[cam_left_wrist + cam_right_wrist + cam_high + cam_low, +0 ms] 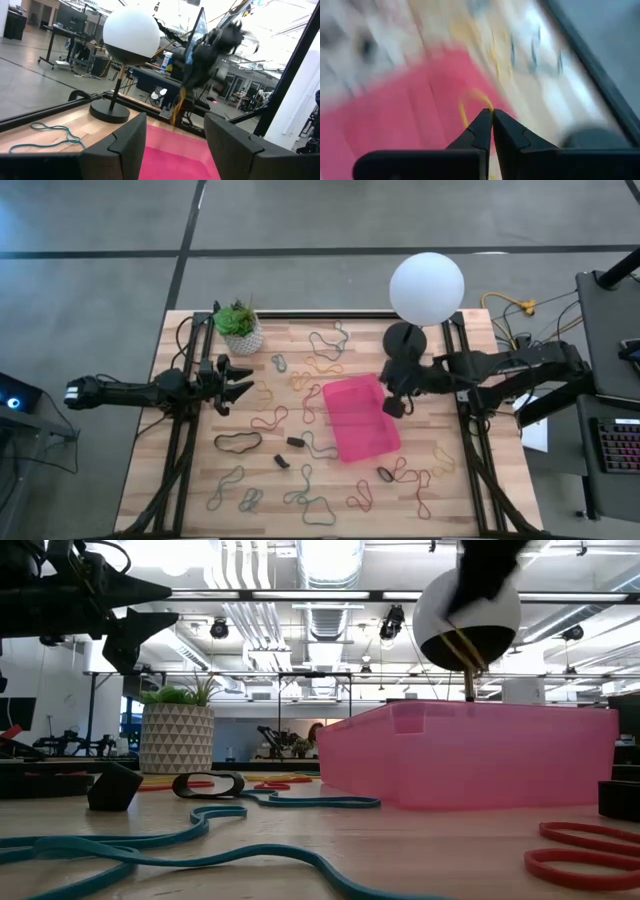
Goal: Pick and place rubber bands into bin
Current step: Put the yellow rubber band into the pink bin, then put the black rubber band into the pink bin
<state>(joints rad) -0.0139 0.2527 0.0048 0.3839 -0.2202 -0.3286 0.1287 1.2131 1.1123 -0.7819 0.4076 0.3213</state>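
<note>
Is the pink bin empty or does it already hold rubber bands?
Apparently empty: from above, the pink bin shows only bare pink floor. The right gripper holds a yellow band above it.

A yellow rubber band [470, 102] hangs pinched in the closed right gripper [492, 116], directly above the bin [360, 420]. The bin, a shallow translucent pink tray, sits upright just below that gripper. Other rubber bands [300, 498] lie flat on the wood, scattered around it.
</note>
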